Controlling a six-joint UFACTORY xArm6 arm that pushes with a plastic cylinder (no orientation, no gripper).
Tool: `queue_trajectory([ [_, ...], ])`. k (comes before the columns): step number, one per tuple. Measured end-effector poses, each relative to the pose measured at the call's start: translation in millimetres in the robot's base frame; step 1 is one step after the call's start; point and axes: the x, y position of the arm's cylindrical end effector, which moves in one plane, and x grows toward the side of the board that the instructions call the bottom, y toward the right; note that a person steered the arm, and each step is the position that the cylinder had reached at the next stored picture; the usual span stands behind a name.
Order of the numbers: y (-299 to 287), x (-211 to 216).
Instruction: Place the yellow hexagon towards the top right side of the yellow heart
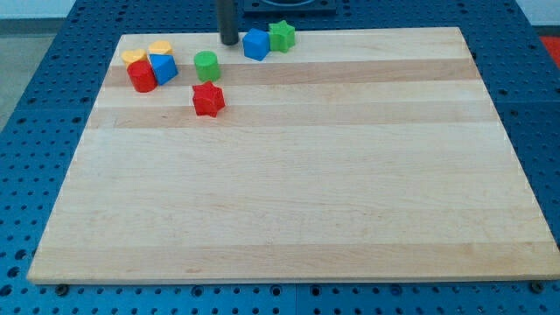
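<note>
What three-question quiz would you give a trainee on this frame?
1. True or false: my tip touches the red star.
2. Which block lies nearest my tip: A blue block, B red cylinder, C green cylinder?
3. Which block sits right of that blue block?

Key: 1 false, my tip stands at the board's top edge, apart from it. 2 A. 3 the green star.
</note>
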Motion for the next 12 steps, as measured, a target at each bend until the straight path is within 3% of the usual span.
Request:
queue_trajectory([
  [2, -75.3, 35.1],
  [3, -80.9, 35.1],
  [5, -67.2, -4.8],
  [7, -164.7, -19.9],
  [12, -175.4, 41.1],
])
